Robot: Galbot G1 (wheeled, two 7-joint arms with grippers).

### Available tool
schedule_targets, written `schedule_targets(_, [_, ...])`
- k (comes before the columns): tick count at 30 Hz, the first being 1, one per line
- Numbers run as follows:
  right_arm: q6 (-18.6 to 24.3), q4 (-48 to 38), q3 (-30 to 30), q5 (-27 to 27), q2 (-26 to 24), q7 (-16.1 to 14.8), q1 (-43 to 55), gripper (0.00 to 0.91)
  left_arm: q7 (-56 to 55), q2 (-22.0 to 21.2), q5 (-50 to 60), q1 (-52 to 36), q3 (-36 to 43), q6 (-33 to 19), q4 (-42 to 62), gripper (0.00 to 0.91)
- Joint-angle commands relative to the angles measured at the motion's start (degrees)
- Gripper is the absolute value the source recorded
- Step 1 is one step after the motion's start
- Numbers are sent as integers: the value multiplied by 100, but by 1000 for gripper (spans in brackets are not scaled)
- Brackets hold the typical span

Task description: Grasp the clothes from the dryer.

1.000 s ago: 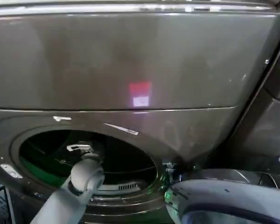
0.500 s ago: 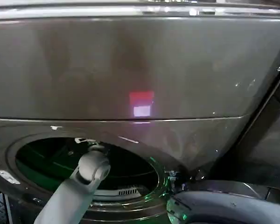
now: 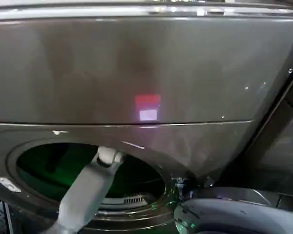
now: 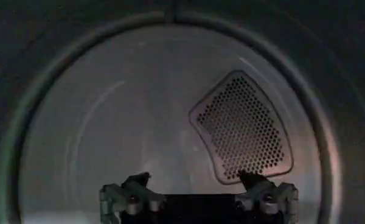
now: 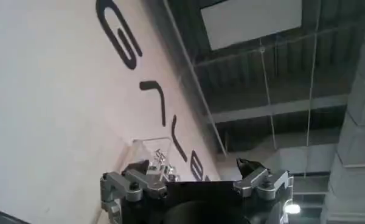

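Reaching deeper than before, the left gripper (image 4: pixel 198 182), fingers wide, is entering the dryer (image 3: pixel 136 63); clothes unseen, probably soft, pinchable anywhere.

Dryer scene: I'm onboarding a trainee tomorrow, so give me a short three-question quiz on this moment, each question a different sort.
1. True or false: the left gripper is shut on the clothes.
2. Multiple choice: in the head view, where does the left arm reach? A) through the dryer's round opening, B) along the dryer's top edge, C) to the open door at lower right.
3. Fill in: in the left wrist view, the drum's back wall carries a panel full of small ____.

Key: 1 false, its fingers stand apart with nothing between them. 2 A. 3 holes.
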Motion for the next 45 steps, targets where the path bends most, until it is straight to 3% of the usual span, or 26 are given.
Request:
schedule_targets(1, [8, 20, -1, 12, 25, -2, 15, 907, 398, -57, 25, -241, 7, 116, 620, 907])
schedule_targets(10, [16, 3, 78, 87, 20, -8, -10, 907, 693, -153, 153, -455, -55, 102, 1275, 907])
schedule_targets(16, [25, -1, 104, 112, 33, -29, -29, 907, 2209, 72, 256, -633, 232, 579, 1375, 907])
schedule_targets(20, [26, 8, 82, 116, 7, -34, -7, 907, 2866, 101, 547, -857, 409, 558, 1833, 907])
schedule_targets(34, [31, 65, -14, 91, 9, -64, 38, 907, 5408, 182, 1210, -1621, 1403, 80, 2879, 907])
schedule_targets(45, [40, 105, 2, 91, 9, -83, 15, 907, 6515, 300, 1902, -1859, 1985, -185, 3442, 907])
